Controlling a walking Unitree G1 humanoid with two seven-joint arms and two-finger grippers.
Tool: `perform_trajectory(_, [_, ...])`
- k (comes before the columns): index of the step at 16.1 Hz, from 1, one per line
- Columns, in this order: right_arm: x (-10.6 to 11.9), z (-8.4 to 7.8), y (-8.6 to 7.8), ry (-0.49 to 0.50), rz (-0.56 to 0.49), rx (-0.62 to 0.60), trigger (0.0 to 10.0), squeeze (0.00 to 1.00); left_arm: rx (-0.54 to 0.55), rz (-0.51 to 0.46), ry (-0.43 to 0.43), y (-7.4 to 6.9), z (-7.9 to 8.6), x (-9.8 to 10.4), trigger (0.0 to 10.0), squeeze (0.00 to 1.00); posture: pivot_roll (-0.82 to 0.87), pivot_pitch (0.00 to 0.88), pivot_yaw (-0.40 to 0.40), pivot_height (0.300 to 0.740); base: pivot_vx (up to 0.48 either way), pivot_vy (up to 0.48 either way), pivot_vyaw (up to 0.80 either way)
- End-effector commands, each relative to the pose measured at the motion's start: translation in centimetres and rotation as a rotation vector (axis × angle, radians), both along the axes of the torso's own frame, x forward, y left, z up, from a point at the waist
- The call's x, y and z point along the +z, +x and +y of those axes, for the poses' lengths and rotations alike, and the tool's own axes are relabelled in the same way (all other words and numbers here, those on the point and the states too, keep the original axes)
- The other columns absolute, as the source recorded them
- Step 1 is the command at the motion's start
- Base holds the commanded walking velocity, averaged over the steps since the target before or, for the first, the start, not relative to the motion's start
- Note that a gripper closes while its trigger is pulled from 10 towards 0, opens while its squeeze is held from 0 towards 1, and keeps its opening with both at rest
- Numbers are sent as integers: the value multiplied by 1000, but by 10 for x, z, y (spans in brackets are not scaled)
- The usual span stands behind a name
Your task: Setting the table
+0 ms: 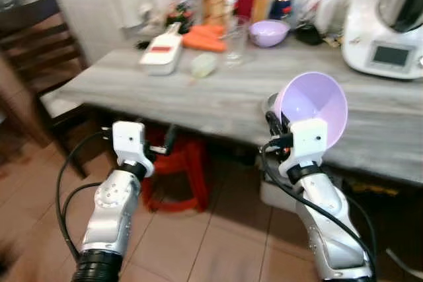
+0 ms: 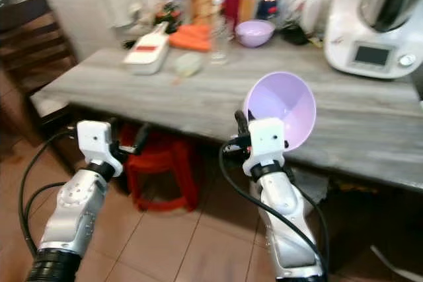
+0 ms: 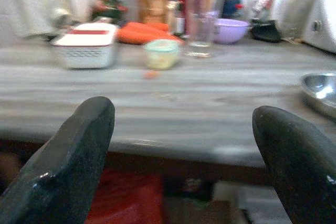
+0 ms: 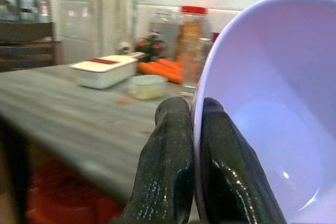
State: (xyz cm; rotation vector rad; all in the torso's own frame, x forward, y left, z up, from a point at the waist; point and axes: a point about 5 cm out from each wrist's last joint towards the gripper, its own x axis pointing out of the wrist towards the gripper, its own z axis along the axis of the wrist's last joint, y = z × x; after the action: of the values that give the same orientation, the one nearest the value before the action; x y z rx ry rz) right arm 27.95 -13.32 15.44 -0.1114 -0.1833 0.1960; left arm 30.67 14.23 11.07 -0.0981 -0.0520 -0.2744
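Note:
My right gripper (image 4: 193, 109) is shut on the rim of a lilac plastic bowl (image 1: 312, 105). It holds the bowl tipped on its side just above the front edge of the grey wooden table (image 1: 218, 100). One finger sits inside the rim and one outside. My left gripper (image 3: 184, 113) is open and holds nothing; it hovers in front of the table's edge, a little above the top, over to the left (image 1: 164, 142). A second lilac bowl (image 1: 268, 32) stands at the back of the table. A steel bowl (image 3: 321, 91) rests on the table close to the held bowl.
At the back stand a drinking glass (image 1: 236, 43), a small pale green tub (image 1: 203, 65), a white lidded box (image 1: 161, 55), carrots (image 1: 205, 39) and several jars. A white kitchen machine (image 1: 386, 21) fills the right rear. A red stool (image 1: 178, 170) stands underneath, a dark chair (image 1: 39, 51) at left.

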Motion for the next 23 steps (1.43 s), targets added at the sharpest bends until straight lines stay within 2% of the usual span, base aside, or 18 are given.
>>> perform_trajectory(1, [8,2,1,13,-29,3,10000,0,6,-21,17,2,5,7,10000,0,0,0,39,740,480,0,0])
perform_trajectory(8, [8,1,3,28,-22,-4,10000,0,-5,-14,7,1,2,6,10000,0,1,0,36,740,473,0,0])
perform_trajectory(10, [8,1,4,24,-18,1,10000,0,-22,-22,-19,-1,-1,8,10000,0,2,0,32,740,178,0,0])
perform_trajectory(11, [8,2,4,14,-13,4,10000,0,-61,-43,5,-4,-4,10,10000,0,2,0,32,740,0,0,0])
perform_trajectory(15, [4,0,5,-26,11,-13,10000,0,-203,-37,4,-16,-11,10,10000,0,-2,0,26,740,0,0,0])
perform_trajectory(18, [-2,-3,7,-65,62,-23,10000,0,-340,-34,47,-28,-14,10,10000,0,-2,0,21,740,0,0,0])
perform_trajectory(22, [-9,2,9,-80,137,23,10000,0,-482,-27,69,-36,-19,14,10000,0,0,0,18,740,0,0,0])
perform_trajectory(23, [-13,7,10,-88,175,70,10000,0,-522,-23,83,-39,-20,15,10000,0,-1,0,19,740,0,0,0])
